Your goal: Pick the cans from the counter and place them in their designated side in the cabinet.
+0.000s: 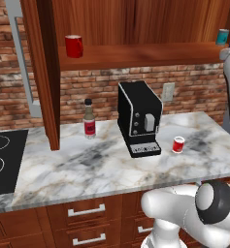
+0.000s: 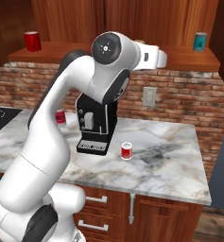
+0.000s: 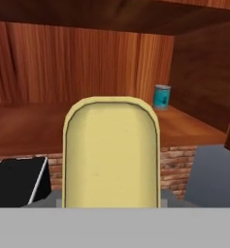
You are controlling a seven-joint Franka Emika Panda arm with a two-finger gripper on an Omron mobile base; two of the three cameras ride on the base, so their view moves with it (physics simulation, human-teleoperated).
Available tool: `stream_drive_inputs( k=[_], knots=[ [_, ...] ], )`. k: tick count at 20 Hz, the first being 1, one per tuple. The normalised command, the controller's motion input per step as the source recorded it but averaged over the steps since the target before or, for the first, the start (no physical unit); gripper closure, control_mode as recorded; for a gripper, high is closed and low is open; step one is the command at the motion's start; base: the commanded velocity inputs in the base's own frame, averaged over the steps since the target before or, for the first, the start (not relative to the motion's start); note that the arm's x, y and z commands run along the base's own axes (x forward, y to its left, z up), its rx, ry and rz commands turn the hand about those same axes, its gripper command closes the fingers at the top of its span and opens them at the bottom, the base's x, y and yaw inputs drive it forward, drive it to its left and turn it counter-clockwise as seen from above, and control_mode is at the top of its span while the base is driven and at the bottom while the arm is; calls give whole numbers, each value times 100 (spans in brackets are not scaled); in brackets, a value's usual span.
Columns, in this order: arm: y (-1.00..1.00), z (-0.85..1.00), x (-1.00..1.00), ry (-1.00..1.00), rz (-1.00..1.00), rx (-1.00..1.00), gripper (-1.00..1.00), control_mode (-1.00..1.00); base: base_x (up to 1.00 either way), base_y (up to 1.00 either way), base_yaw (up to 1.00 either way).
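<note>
Hand view: end effector (image 3: 111,206) apparently clamps yellow-labelled can (image 3: 111,150), facing cabinet shelf (image 3: 24,126).

Even soft rendered light, faint shadows on counter (image 1: 87,164); hand view blurry

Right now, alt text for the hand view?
A can with a yellow label, held in the shut gripper, fills the centre foreground, facing the cabinet shelf. A teal can stands on the shelf to the right; the black coffee machine sits lower left.

Red can (image 2: 126,151) upright on marble counter (image 2: 170,156) beside black coffee machine (image 2: 95,127).
</note>
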Motion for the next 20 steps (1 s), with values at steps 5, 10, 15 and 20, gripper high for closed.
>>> stream_drive_inputs(
  k=[5, 10, 15, 20],
  knots=[
    [-9, 0, 18, 0, 0, 0, 100, -100, 0, 0, 0],
    [-9, 0, 17, 0, 0, 0, 100, -100, 0, 0, 0],
    [-15, 0, 16, 3, -1, 0, 100, -100, 0, 0, 0],
    [-12, 0, 19, 6, -1, 0, 100, -100, 0, 0, 0]
  ],
)
